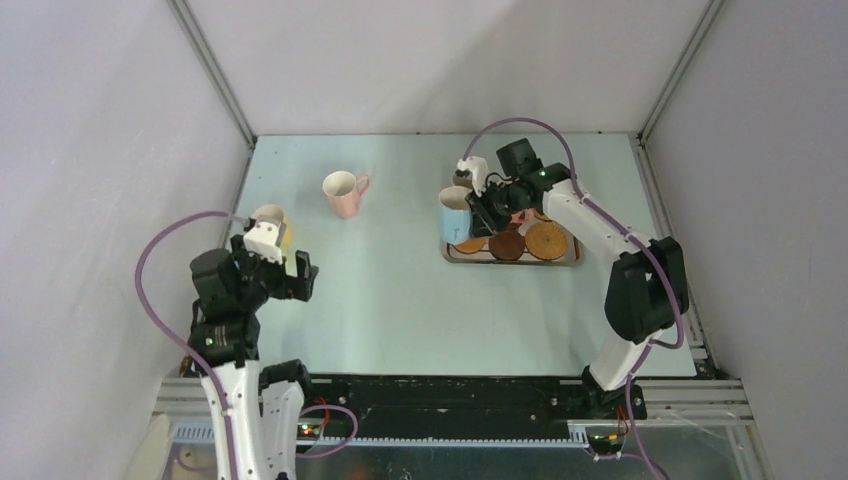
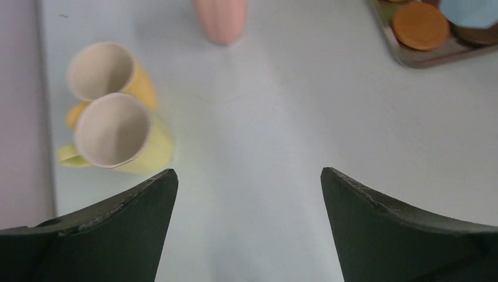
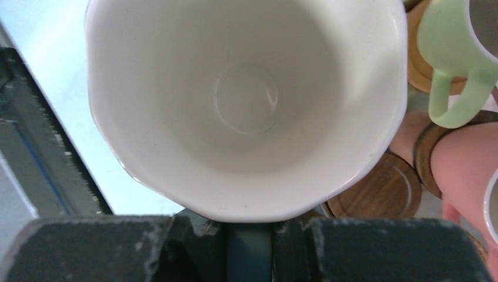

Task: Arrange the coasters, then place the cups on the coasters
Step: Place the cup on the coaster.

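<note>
The blue cup (image 3: 246, 106) is gripped at its handle by the right gripper (image 3: 246, 226), at the edge of the tray (image 1: 512, 261). It looks stiff, glazed and breakable, probably slippery; the rim or handle suits a grip. Beyond it lie coasters (image 3: 376, 191) and a green cup (image 3: 452, 53). The left gripper (image 2: 248, 173) stands wide open, with yellow cups (image 2: 117, 132) ahead on its left. No writing shows.

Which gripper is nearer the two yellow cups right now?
Left. The left gripper hangs open just short of the yellow cups, which sit ahead to its left. The right gripper is across the table over the tray, shut on the blue cup.
</note>
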{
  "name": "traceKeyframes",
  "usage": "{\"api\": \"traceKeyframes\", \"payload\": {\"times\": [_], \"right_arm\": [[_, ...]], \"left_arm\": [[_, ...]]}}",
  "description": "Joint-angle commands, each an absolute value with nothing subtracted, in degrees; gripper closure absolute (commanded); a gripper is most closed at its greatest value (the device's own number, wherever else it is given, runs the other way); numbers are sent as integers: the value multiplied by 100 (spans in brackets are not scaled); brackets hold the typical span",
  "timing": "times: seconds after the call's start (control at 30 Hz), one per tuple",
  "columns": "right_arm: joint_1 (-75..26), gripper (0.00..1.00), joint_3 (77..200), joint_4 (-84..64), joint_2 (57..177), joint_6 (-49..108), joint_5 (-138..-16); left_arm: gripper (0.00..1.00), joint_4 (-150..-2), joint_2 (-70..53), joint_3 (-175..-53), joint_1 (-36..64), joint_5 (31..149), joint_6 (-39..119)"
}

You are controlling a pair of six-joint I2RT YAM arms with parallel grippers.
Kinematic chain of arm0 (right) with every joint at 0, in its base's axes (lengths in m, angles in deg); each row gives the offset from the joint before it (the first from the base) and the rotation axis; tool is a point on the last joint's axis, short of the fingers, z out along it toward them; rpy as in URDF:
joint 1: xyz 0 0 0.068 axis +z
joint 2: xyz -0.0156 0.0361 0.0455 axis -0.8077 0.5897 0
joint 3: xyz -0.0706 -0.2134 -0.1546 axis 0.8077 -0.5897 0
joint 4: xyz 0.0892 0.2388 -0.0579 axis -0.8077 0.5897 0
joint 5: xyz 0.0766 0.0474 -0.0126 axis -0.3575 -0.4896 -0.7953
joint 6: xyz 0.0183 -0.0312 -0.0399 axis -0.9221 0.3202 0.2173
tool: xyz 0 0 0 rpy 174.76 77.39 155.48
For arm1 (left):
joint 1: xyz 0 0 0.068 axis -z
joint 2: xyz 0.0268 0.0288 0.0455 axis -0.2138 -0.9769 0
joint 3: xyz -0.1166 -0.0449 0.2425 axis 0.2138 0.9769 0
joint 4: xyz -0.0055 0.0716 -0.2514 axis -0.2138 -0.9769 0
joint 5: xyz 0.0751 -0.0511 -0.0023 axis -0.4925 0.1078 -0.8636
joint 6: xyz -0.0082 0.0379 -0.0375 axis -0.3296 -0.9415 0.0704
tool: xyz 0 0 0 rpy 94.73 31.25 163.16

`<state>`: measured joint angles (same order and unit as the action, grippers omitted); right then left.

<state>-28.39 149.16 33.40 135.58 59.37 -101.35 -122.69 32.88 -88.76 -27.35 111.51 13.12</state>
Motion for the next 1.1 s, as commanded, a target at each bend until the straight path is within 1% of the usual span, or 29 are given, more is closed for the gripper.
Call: {"api": "traceKeyframes", "payload": {"times": [0.0, 0.2, 0.27, 0.43, 0.73, 1.07], "right_arm": [[-2673, 100, 14556, 2627, 12968, 6223, -9545], [-3134, 100, 14134, 1925, 12898, 5811, -9413], [-3366, 100, 13766, 1508, 12858, 5586, -9567], [-3830, 100, 13552, 1002, 12946, 5033, -9944], [-3578, 100, 13424, 753, 13137, 5090, -9772], [-3407, 100, 13425, 580, 13455, 5021, -9432]], "left_arm": [[0, -11516, 3818, -8688, -2781, 10330, 1447], [0, -11777, 3524, -8675, -2779, 10587, 1245], [0, -11871, 3279, -8740, -2781, 10716, 1185], [0, -12138, 2827, -8888, -2777, 10995, 1012], [0, -12051, 3103, -8811, -2781, 10939, 1041], [0, -12015, 2960, -8792, -2784, 10926, 1037]]}}
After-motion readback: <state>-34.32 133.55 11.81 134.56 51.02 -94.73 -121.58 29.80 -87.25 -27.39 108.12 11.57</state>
